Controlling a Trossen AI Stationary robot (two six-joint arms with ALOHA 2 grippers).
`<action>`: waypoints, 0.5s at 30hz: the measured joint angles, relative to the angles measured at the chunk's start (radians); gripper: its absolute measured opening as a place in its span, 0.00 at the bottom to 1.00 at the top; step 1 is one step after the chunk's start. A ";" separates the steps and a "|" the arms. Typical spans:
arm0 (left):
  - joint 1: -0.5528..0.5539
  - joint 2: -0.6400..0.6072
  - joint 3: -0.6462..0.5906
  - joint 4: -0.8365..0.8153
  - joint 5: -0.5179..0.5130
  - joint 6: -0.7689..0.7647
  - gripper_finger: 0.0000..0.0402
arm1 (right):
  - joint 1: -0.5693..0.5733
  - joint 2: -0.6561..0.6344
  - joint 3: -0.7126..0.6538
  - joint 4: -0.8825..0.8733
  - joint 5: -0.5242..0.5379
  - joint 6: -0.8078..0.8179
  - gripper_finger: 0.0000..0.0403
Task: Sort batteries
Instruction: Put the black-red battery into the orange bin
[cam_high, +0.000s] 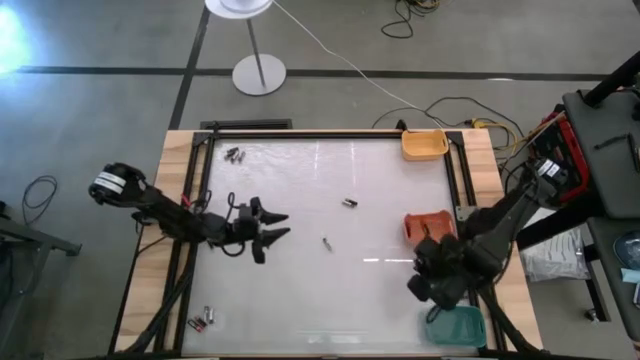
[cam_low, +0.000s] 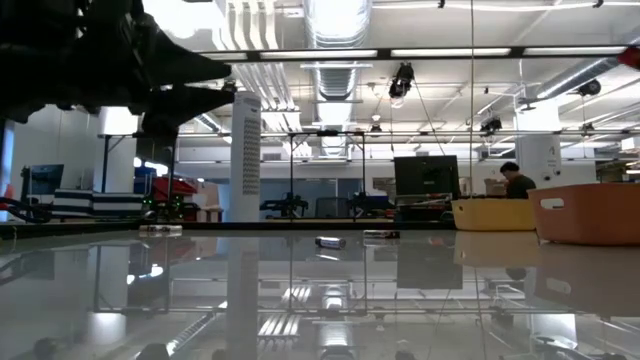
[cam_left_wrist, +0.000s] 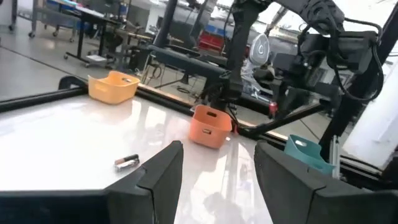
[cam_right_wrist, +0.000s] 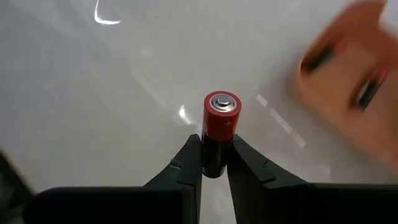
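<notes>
We see a small smooth cylinder, a battery (cam_right_wrist: 219, 134) with a black body, red band and silvery cap, pinched upright between the right gripper (cam_right_wrist: 214, 163)'s narrowed dark fingers above the glossy white table (cam_high: 380, 200), near the orange tray (cam_high: 430, 224). The left gripper (cam_high: 272, 228), its arm stretched low over the table's left half, holds its fingers part open on nothing, with loose batteries (cam_high: 349, 203) lying apart ahead of it.

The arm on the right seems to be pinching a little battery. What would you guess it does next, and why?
Probably it carries the battery over one of the trays and lets go. The right gripper is shut on it, red end outward, above bare table, with the orange tray, already holding batteries, just beyond. The left gripper hangs open, empty.
</notes>
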 joint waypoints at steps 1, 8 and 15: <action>0.000 0.005 -0.001 -0.002 0.000 0.001 0.44 | 0.018 0.001 -0.002 0.001 -0.008 0.041 0.11; -0.010 0.089 0.033 -0.001 0.000 0.017 0.44 | 0.097 0.047 -0.009 -0.001 -0.124 0.288 0.11; -0.013 0.214 0.101 0.007 0.004 0.036 0.44 | 0.103 0.140 -0.011 0.050 -0.381 0.334 0.11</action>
